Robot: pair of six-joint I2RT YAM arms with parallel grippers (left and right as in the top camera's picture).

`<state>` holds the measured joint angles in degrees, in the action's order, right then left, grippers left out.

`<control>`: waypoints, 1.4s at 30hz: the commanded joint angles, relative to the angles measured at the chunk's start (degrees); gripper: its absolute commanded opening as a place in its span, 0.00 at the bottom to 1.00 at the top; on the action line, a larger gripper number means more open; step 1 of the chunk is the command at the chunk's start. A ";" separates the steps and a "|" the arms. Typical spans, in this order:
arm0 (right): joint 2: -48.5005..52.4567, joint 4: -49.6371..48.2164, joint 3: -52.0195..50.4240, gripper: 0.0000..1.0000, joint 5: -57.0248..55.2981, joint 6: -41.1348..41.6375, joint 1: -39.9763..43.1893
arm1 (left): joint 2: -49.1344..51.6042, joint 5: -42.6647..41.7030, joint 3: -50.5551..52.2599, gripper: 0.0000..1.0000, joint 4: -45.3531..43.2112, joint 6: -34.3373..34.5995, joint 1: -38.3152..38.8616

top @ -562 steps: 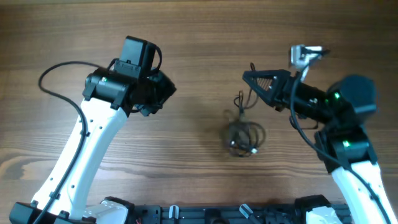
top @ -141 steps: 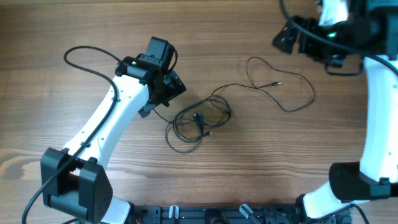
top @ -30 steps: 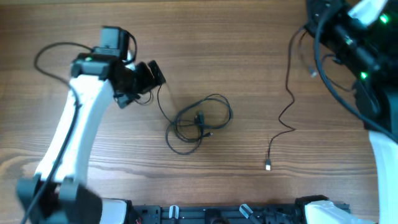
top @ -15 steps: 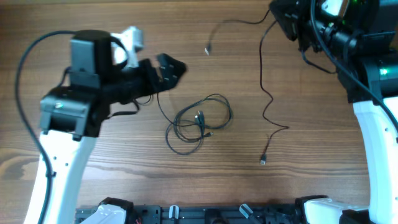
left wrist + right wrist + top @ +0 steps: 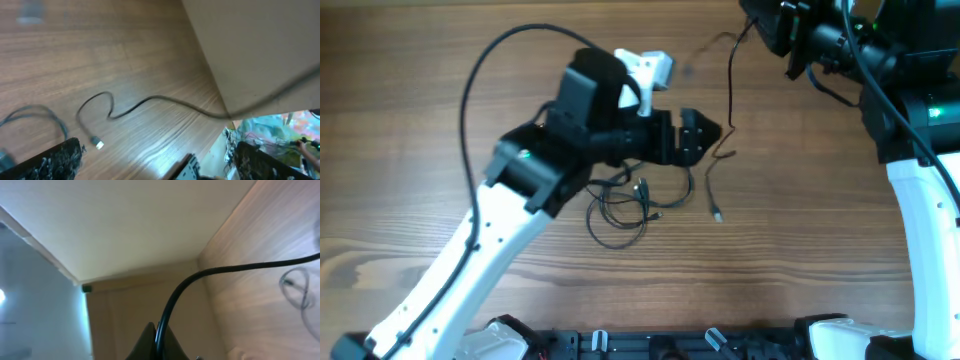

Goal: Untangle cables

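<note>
Your right tool [image 5: 157, 341] is pinched tight on one loose cable [image 5: 730, 85], which trails down to the table [image 5: 420, 80]. Its plug [image 5: 718, 214] lies near your left tool [image 5: 708, 138], spread wide and holding nothing. The remaining cables [image 5: 620, 210] lie coiled beside that left arm.
</note>
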<state>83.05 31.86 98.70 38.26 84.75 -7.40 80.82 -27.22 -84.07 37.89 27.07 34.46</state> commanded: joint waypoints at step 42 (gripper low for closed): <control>0.00 20.74 -0.15 0.37 -27.71 -7.96 3.30 | 2.19 18.97 -1.55 0.04 -4.76 0.68 2.64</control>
<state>83.05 46.98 98.72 29.93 83.72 -4.49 83.90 -9.78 -84.07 34.85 26.70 38.89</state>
